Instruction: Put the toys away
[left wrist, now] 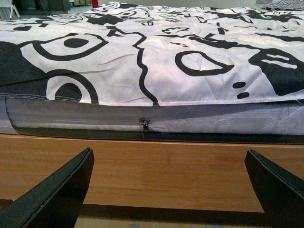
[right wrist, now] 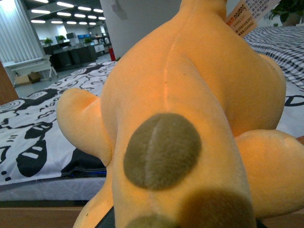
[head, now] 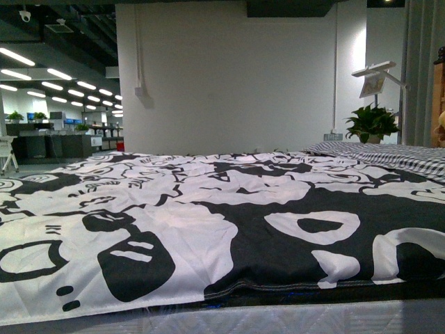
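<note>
One orange plush toy (right wrist: 190, 95) crowds my right wrist camera at the bedding (right wrist: 28, 142) edge, likely raised for stowing; the right gripper's hold I cannot tell. Left gripper (left wrist: 168, 152) gapes empty.

We see the counter (left wrist: 152, 166), a wood-sided bed with a zipped mattress (left wrist: 213, 118), spread with a black-and-white patterned quilt (head: 208, 223); at its far right corner lies grey checked bedding (head: 396, 156), possibly a pillow.

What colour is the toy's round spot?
Olive-brown spot on the orange plush toy; right wrist view.
</note>
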